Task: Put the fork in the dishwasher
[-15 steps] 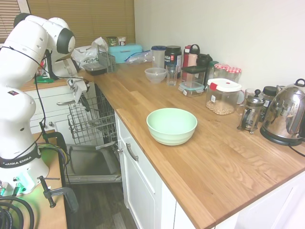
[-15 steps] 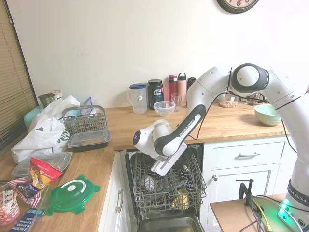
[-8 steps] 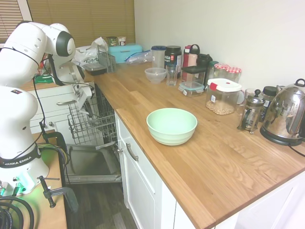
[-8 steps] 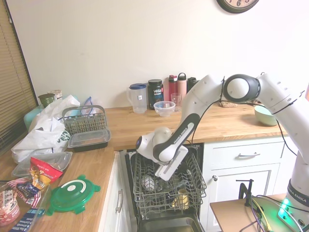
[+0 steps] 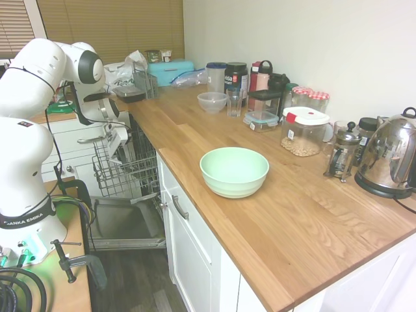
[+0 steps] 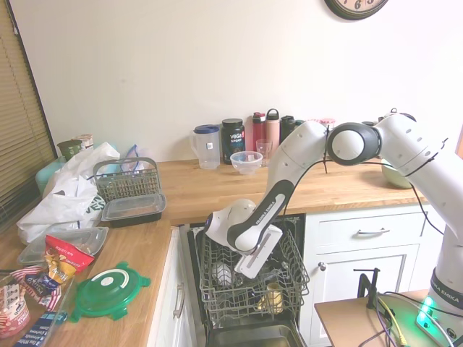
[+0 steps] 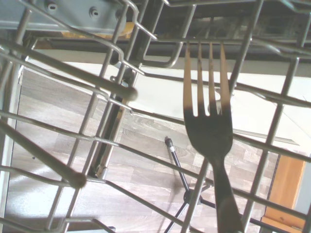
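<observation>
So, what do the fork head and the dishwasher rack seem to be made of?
The fork head looks like metal: thin, stiff tines with a pale sheen at the tips, though backlight darkens the rest. The rack of the dishwasher seems to be grey wire, probably coated metal, since its rods look smooth and matte with rounded ends.

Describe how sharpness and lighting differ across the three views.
Wrist view: the fork is a backlit dark silhouette and the nearest rack wires are soft. First exterior view: evenly lit, with highlights on the kettle. Second exterior view: bright, slightly washed wall.

Green bowl [image 5: 234, 171]; kettle [image 5: 390, 159]; countertop jars [image 5: 304, 130]
</observation>
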`<state>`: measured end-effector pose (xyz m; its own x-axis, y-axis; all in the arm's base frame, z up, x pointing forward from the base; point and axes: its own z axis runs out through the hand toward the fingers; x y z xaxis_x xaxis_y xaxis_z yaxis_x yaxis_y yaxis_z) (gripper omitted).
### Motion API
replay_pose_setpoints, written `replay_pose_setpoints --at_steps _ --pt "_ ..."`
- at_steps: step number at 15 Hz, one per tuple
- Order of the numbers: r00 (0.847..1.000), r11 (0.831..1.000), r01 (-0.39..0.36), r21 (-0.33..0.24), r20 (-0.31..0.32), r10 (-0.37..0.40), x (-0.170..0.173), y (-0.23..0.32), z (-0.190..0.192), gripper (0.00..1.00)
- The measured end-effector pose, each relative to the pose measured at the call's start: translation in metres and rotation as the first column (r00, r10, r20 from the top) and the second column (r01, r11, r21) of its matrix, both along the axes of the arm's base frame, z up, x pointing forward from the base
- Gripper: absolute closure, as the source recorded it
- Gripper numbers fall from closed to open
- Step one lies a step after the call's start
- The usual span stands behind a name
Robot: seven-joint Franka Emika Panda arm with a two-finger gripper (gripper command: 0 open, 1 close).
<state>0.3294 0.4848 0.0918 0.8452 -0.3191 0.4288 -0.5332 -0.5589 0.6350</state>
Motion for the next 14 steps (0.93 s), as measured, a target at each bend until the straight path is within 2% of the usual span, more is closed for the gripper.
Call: replay_pose_setpoints --at_steps 6,9,12,14 --pt "1.000 1.000 0.005 -0.004 -0.003 -0.005 0.000 0.003 0.002 0.00" --pt "1.000 1.000 -0.001 0.015 -0.007 0.001 -0.004 0.010 0.012 0.00" --pt "0.999 0.995 -0.040 0.089 -0.009 0.041 -0.025 0.036 0.058 0.00" --pt "0.996 0.983 -0.087 0.164 0.025 0.085 -0.049 0.052 0.116 0.00"
